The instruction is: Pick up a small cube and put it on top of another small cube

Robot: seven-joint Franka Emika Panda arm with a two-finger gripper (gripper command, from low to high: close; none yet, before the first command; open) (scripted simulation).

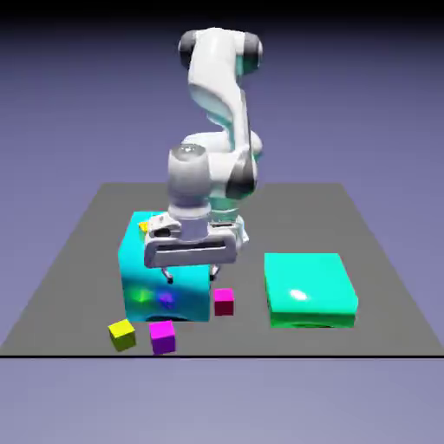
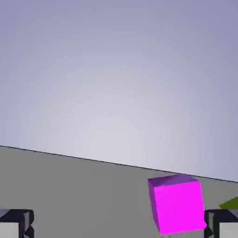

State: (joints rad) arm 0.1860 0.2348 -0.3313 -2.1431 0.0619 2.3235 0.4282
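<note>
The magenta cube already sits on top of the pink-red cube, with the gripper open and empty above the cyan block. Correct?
Not stacked. In the exterior view the magenta cube rests on the table beside a yellow cube, apart from the pink-red cube. The gripper is indeed open and empty over the cyan block.

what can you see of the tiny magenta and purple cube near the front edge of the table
The small cube is tiny, with a bright magenta top and violet-purple sides, plain and smooth. It sits flat on the grey table near the front edge, just in front of the big cyan block, between a yellow cube and the pink-red cube. Nothing seems to touch it except the table. The hand view shows it large, just inside the right fingertip, not between closed jaws.
</note>
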